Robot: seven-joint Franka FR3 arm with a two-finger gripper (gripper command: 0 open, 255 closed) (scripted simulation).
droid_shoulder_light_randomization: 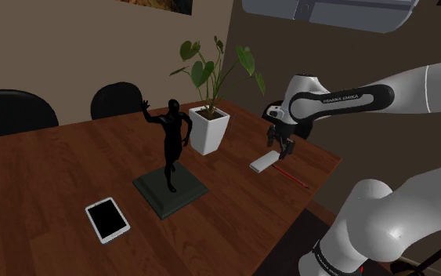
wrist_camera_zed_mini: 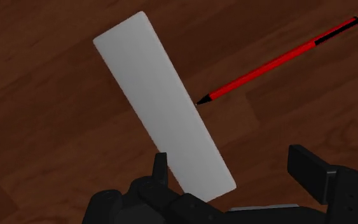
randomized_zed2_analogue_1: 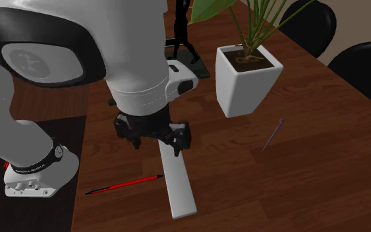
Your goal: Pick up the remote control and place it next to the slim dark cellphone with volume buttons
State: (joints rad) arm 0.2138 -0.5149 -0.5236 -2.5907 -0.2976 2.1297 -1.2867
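Claw (wrist_camera_zed_mini: 231, 159) fingers apart, low over the worktop (droid_shoulder_light_randomization: 54, 180), straddling one end of the remote control (wrist_camera_zed_mini: 165, 102) without clasping it. Remote, a plain white slab, lies flat near the worktop edge closest to the stand. Red pen (wrist_camera_zed_mini: 279, 60) just beside it.

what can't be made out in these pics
Remote: the end nearer the arm is hidden behind the gripper in the second exterior view; its plain white face shows no buttons.
Black-faced flat device: any side buttons are too small to tell in the shoulder view.
Statue: its upper body is cut off by the second exterior view's top edge, and the arm covers part of it.
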